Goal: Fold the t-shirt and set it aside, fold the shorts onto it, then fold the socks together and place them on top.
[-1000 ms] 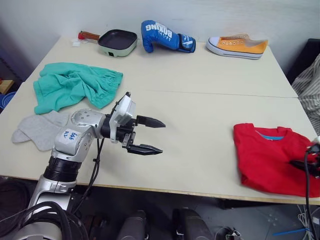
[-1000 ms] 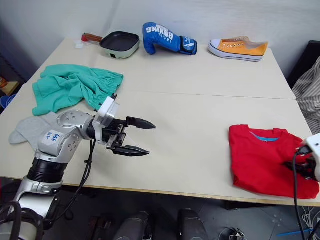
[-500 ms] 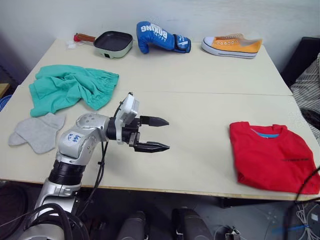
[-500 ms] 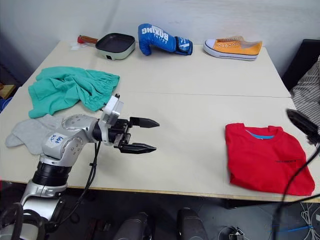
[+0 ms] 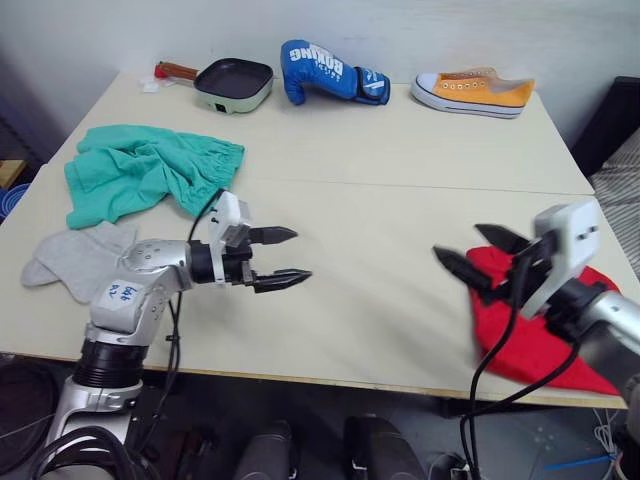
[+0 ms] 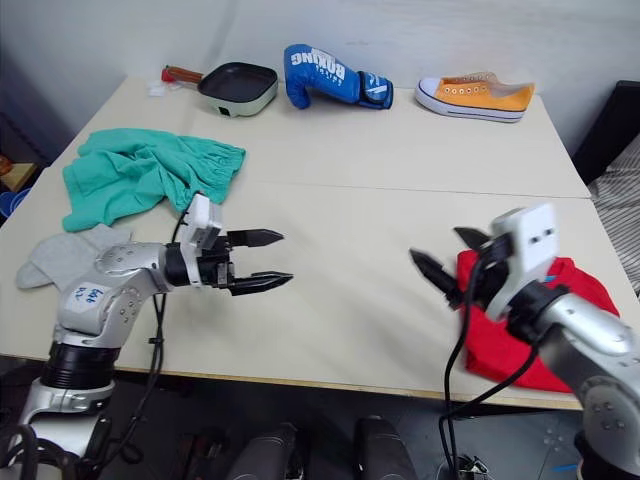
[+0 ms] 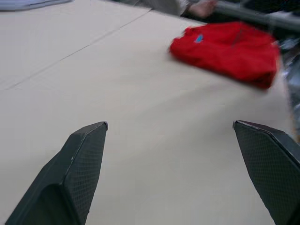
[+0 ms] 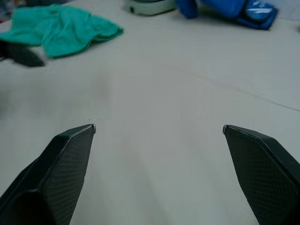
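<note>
The red t-shirt (image 5: 548,352) lies folded at the table's front right, partly behind my right arm. It also appears in the left wrist view as the red t-shirt (image 7: 225,44). My right gripper (image 5: 457,241) hovers open and empty just left of it, pointing towards the table's middle. The teal-green shorts (image 5: 140,175) lie crumpled at the left. The grey socks (image 5: 70,257) lie flat in front of them, near the left edge. My left gripper (image 5: 291,255) stands open and empty over bare table, to the right of the socks and in front of the shorts.
Along the far edge stand a small frying pan (image 5: 235,83), a blue boxing glove (image 5: 325,70) and an orange sneaker (image 5: 475,92). A seam (image 5: 420,185) runs across the table's middle. Bare tabletop lies between the two grippers.
My right arm has swung up from the front right corner and now stands in front of the t-shirt, fingers open. The left gripper has drawn back a little to the left.
</note>
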Controlling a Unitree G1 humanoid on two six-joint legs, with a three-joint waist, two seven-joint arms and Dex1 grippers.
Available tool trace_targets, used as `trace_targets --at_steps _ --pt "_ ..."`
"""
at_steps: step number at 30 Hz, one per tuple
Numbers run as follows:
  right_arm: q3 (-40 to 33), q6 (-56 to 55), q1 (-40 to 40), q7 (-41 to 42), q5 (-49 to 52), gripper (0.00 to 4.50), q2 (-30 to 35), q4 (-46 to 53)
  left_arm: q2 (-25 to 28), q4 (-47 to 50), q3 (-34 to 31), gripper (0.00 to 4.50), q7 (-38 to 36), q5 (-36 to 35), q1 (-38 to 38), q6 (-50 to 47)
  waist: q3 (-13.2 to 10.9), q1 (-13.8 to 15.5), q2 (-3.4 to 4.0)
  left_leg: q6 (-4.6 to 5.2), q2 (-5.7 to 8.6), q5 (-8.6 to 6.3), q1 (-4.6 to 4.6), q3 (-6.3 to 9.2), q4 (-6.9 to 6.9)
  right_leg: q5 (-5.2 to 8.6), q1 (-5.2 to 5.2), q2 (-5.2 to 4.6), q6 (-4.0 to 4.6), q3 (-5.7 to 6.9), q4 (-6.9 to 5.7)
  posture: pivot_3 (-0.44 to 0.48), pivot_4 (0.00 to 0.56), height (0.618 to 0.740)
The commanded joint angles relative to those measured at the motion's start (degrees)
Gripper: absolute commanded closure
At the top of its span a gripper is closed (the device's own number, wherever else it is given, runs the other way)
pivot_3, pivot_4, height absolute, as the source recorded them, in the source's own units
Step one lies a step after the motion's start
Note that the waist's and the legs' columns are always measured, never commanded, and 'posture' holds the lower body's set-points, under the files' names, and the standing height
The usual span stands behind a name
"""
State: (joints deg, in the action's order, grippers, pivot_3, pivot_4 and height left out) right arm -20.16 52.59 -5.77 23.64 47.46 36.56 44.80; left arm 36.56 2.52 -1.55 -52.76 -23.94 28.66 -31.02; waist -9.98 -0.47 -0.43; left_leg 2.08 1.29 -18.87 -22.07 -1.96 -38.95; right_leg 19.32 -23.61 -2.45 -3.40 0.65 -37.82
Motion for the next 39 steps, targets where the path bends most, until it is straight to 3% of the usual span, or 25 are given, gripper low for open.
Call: trace_targets --at_steps 1,7,10,18,25,28,39 --pt "5.45 -5.01 -1.32 2.34 1.3 0.05 -2.57 3.54 4.12 -5.61 -3.55 0.0 5.95 6.4 -0.19 3.66 0.0 -0.35 -0.02 -0.03 0.0 0.02 0.01 0.01 0.0 0.0 -0.01 0.01 0.0 0.01 -0.01 0.0 0.15 0.74" --pt "9.96 -7.6 -2.1 5.74 1.86 0.05 -2.69 2.3 10.56 -22.05 -0.63 0.0 11.64 18.43 6.07 15.51 0.01 -0.01 -0.16 -0.02 0.0 0.01 -0.01 0.04 -0.01 0.0 -0.01 -0.01 0.0 0.06 -0.02 0.0 0.15 0.74" --pt "12.9 -11.18 -2.01 9.04 -3.54 0.05 -0.57 -0.3 11.7 -37.92 5.17 0.0 11.57 26.73 13.7 28.66 0.04 0.98 -0.21 0.08 0.05 -0.05 -0.05 0.06 -0.03 0.0 0.0 -0.06 0.0 0.1 0.07 0.0 0.15 0.74" --pt "12.53 -15.98 -1.16 7.88 -7.58 0.05 -2.04 -3.33 6.76 -66.14 14.06 0.0 19.51 39.81 30.28 48.0 0.03 1.94 -0.35 0.28 0.14 -0.17 -0.28 0.02 -0.14 -0.03 -0.16 -0.15 -0.06 0.25 0.07 0.0 0.15 0.74" --pt "11.06 -17.93 2.32 6.52 -9.84 0.05 -2.24 -2.95 3.03 -75.68 20.06 0.0 27.26 48.94 36.65 52.25 0.05 1.84 -0.39 0.28 0.16 -0.17 -0.25 -0.04 -0.14 -0.05 -0.14 -0.19 -0.1 0.26 0.05 0.0 0.15 0.74" --pt "11.09 -17.95 3.5 5.56 -9.97 0.0 -2.5 -2.15 2.39 -77.11 21.08 0.57 28.97 50.76 37.63 52.17 0.06 1.75 -0.39 0.24 0.16 -0.15 -0.21 -0.07 -0.16 -0.05 -0.12 -0.19 -0.1 0.25 0.02 0.0 0.15 0.74" --pt "8.76 -16.69 5.36 3.85 -9.62 0.0 -1.62 -0.66 0.8 -79.46 16.65 4.2 27.95 47.98 37.8 45.09 0.06 1.26 -0.39 0.17 0.14 -0.1 -0.16 -0.11 -0.18 -0.05 -0.12 -0.19 -0.1 0.24 -0.06 0.0 0.15 0.74"
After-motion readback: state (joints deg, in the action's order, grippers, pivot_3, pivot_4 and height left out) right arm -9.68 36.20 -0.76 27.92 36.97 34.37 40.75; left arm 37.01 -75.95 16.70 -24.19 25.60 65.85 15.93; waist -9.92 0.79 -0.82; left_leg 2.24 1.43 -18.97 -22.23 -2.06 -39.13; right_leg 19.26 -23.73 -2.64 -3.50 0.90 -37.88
